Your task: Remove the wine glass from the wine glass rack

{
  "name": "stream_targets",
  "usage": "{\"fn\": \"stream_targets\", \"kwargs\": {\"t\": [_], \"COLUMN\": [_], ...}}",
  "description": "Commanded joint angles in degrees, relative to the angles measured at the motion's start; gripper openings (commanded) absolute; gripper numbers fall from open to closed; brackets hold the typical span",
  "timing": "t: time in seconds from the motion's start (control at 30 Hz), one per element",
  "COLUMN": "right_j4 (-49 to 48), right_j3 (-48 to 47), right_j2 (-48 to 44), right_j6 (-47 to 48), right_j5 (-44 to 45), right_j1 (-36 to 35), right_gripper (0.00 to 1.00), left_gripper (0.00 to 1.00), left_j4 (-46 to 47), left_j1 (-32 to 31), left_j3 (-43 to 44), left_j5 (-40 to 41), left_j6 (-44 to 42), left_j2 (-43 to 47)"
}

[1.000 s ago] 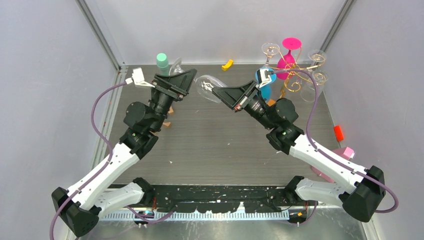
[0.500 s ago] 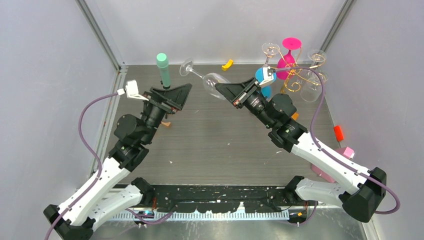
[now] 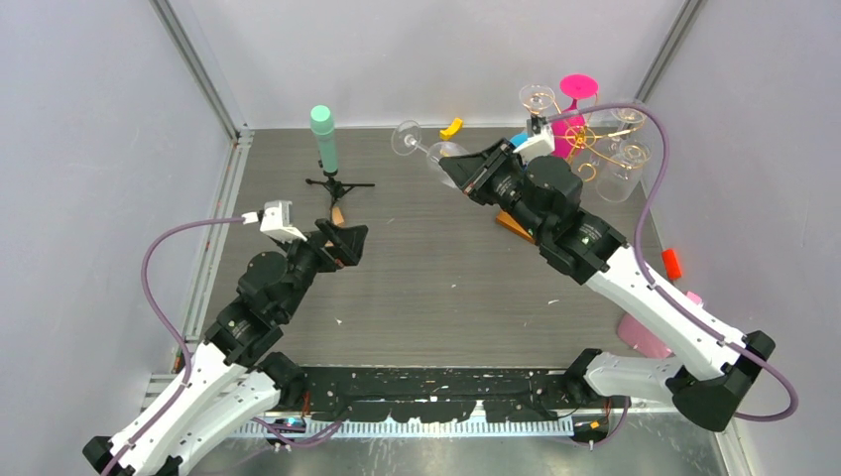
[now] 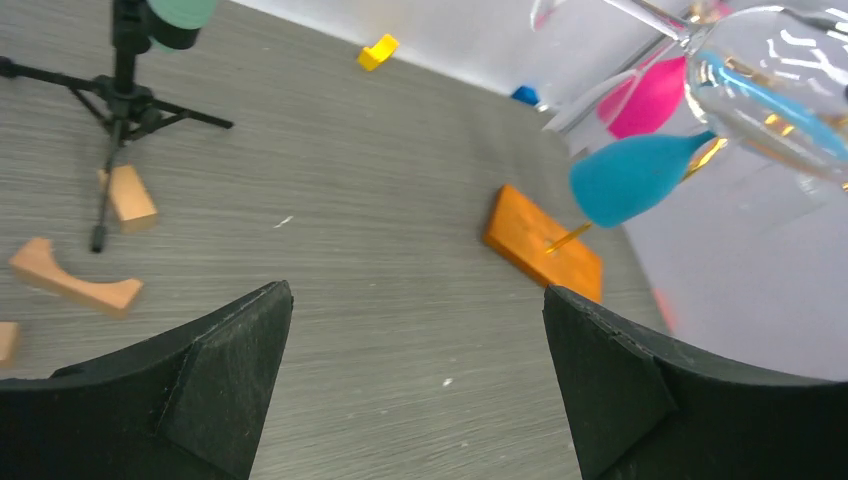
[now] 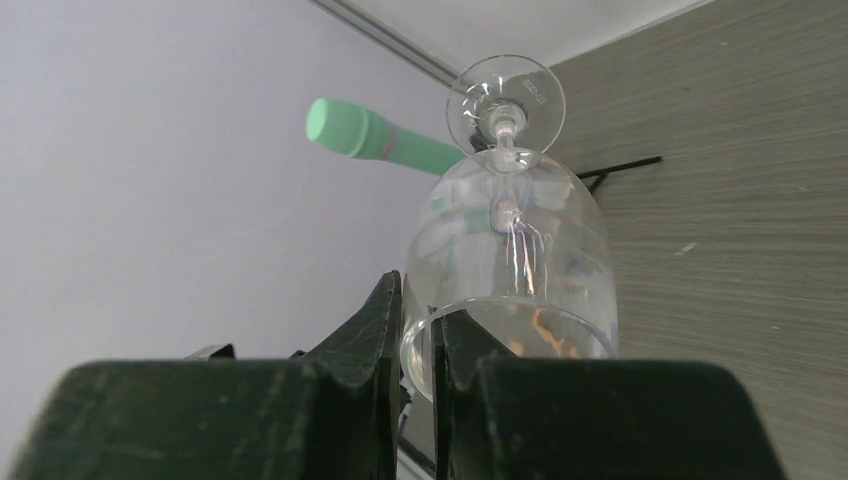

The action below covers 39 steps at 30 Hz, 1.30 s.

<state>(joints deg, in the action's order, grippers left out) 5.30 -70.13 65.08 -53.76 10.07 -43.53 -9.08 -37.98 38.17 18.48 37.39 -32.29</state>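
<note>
Jutting from the right tool [image 5: 418,345], the wine glass [image 5: 510,240] is rim-pinched.

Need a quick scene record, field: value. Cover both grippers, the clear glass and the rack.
right gripper: shut on the rim of the clear wine glass
clear wine glass: off the rack, in the air, foot pointing away from the gripper
left gripper: open, empty, above the grey table
gold wire rack on orange wooden base: back right; pink glass, blue glass and clear glasses hang on it
task state: glass removed, not set down
</note>
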Motion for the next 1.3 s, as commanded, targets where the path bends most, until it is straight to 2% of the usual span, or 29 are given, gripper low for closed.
{"fn": "stream_targets", "kwargs": {"t": [0.0, 0.2, 0.47, 0.9, 1.27], "right_j4": [12.2, 27.6, 38.8, 48.9, 59.7], "right_j3": [-8.6, -16.9, -21.8, -27.8, -35.3], "right_j2": [2.2, 7.9, 15.3, 25.0, 33.8], "right_j6": [4.6, 5.1, 3.8, 2.4, 2.0], "right_j5": [5.6, 5.9, 6.1, 4.8, 9.6], "right_j1": [-0.9, -1.9, -2.7, -3.3, -4.3], "right_gripper": [0.0, 0.0, 0.0, 0.0, 0.0], "left_gripper": [1.0, 1.0, 1.0, 1.0, 1.0], "left_j4": [-6.3, -9.4, -15.4, -16.2, -14.3], "left_j1": [0.0, 0.0, 0.0, 0.0, 0.0], "left_j3": [2.7, 5.3, 10.3, 11.1, 8.6], "left_j5": [2.6, 0.1, -4.3, -9.4, -12.8], "left_j6": [-7.0, -11.2, -15.4, -16.4, -14.2], "left_j2": [0.5, -1.1, -5.8, -6.5, -5.5]}}
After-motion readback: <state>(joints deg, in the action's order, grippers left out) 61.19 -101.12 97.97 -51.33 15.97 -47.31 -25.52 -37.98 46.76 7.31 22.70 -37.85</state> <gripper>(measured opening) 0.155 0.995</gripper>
